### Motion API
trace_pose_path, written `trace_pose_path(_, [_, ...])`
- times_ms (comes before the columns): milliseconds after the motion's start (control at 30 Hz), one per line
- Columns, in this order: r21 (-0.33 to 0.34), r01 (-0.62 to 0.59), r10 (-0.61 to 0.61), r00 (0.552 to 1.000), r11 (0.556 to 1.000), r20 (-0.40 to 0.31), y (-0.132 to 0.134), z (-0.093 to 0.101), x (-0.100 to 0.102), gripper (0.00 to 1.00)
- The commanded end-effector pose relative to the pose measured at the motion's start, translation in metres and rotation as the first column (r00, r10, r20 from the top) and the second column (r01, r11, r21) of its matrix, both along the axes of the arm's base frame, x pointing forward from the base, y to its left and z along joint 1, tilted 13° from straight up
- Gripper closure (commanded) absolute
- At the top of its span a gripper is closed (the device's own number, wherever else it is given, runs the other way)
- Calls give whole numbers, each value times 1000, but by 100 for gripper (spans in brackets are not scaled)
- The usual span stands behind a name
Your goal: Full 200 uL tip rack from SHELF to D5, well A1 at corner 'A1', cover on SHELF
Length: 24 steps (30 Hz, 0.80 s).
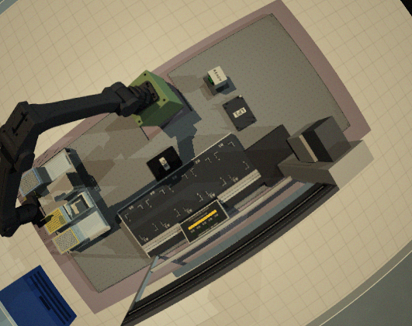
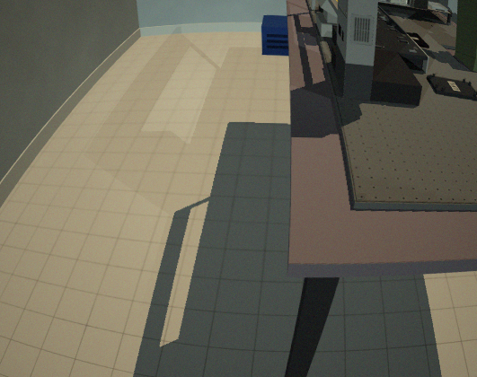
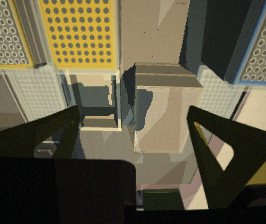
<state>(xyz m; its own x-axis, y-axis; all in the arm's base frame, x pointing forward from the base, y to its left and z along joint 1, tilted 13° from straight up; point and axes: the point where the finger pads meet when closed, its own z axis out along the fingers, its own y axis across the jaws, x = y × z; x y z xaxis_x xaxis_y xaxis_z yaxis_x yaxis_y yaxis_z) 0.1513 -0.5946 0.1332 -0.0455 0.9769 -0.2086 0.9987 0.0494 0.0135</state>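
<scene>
Top view: shelf (image 1: 90, 180) at the left end of the tabletop, holding three racks in a row. Gripper (image 1: 43, 216) hangs over the shelf's outer edge near the yellow rack (image 1: 55, 221).

Exterior view: shelf partly in sight at the table's far end, gripper out of sight.

Wrist view: jaws wide apart, nothing between them. Yellow rack (image 3: 78, 33) shows dark holes, so likely empty. Ringed racks lie at far left (image 3: 8, 35) and far right (image 3: 257, 60); which is the 200 I cannot tell.

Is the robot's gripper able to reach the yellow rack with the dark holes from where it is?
Probably yes. The open gripper hangs over the shelf, empty, and the yellow rack lies just ahead with nothing above it. Its dark holes suggest the tips are gone, though.
</scene>
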Motion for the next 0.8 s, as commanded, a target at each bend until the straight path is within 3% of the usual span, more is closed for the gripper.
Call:
trace_pose_path(0, [-74, 24, -23, 999, 997, 23, -3, 34, 11, 0])
trace_pose_path(433, [-79, 24, -22, 999, 997, 32, 22, 33, 72, 0])
trace_pose_path(500, [-79, 24, -22, 999, 997, 32, 22, 33, 72, 0])
trace_pose_path(633, [-75, 24, -21, 999, 997, 33, 31, 31, 91, 0])
trace_pose_path(767, [-61, 23, -22, 999, 998, 29, 38, 21, 110, 0])
